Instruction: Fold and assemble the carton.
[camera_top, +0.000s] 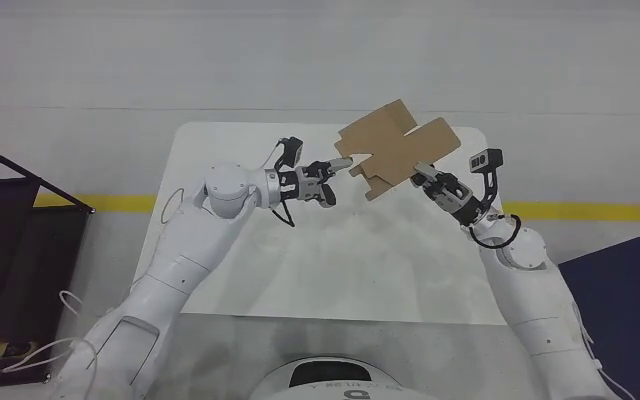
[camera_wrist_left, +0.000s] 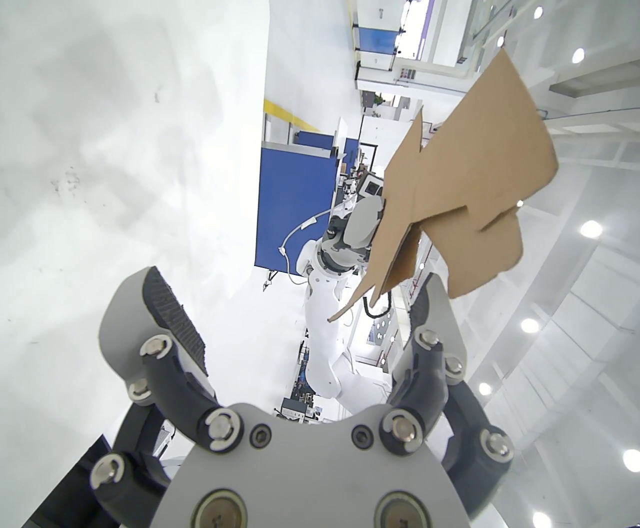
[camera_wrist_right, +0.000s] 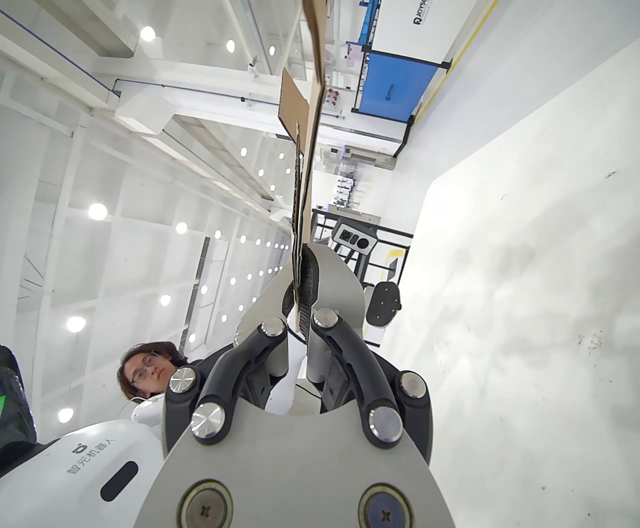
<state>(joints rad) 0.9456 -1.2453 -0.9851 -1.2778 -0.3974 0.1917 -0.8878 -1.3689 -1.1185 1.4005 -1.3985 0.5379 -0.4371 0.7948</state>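
Our right gripper clamps the flat brown carton above the table; left gripper gapes beside it.

Flat carton over table, right claw gripping its edge, left claw beside

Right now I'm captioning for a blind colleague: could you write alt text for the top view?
An unassembled brown carton is held over the white table by the right end effector, shut on its edge. The open left end effector is beside the opposite corner.
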